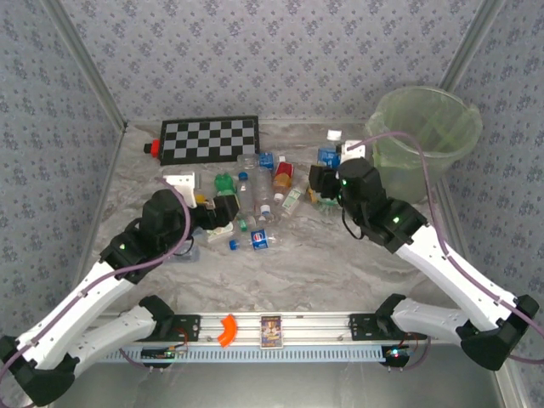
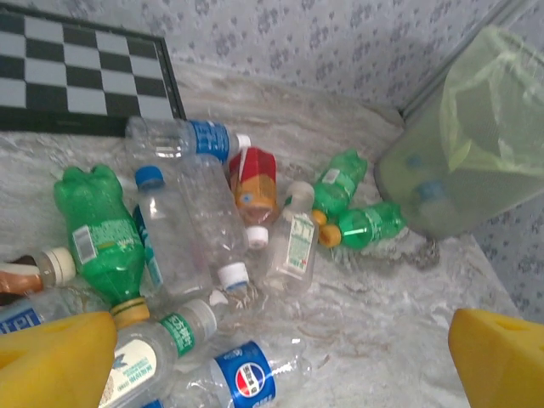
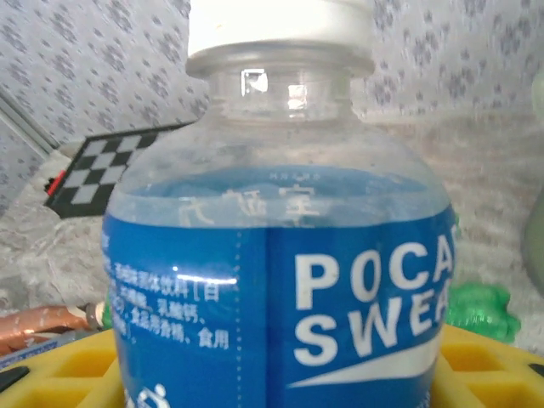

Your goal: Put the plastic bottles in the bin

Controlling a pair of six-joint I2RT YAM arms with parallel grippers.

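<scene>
Several plastic bottles (image 1: pixel 255 194) lie in a heap mid-table: clear ones with blue labels, a green one (image 2: pixel 100 234), an orange-brown one with a red top (image 2: pixel 253 180) and two small green ones (image 2: pixel 367 223) near the bin. My left gripper (image 1: pixel 226 216) hovers open at the heap's near-left edge, its yellow fingers (image 2: pixel 53 361) wide apart over a Pepsi bottle (image 2: pixel 246 374). My right gripper (image 1: pixel 327 167) is shut on a blue-labelled Pocari Sweat bottle (image 3: pixel 280 280) with a white cap, held upright left of the bin (image 1: pixel 425 132).
A checkerboard (image 1: pixel 210 138) with a small red block (image 1: pixel 153 148) at its left end lies at the back. Patterned walls close in the table on three sides. The pale-green bin (image 2: pixel 476 144) stands in the far right corner. Bare marble lies in front of the heap.
</scene>
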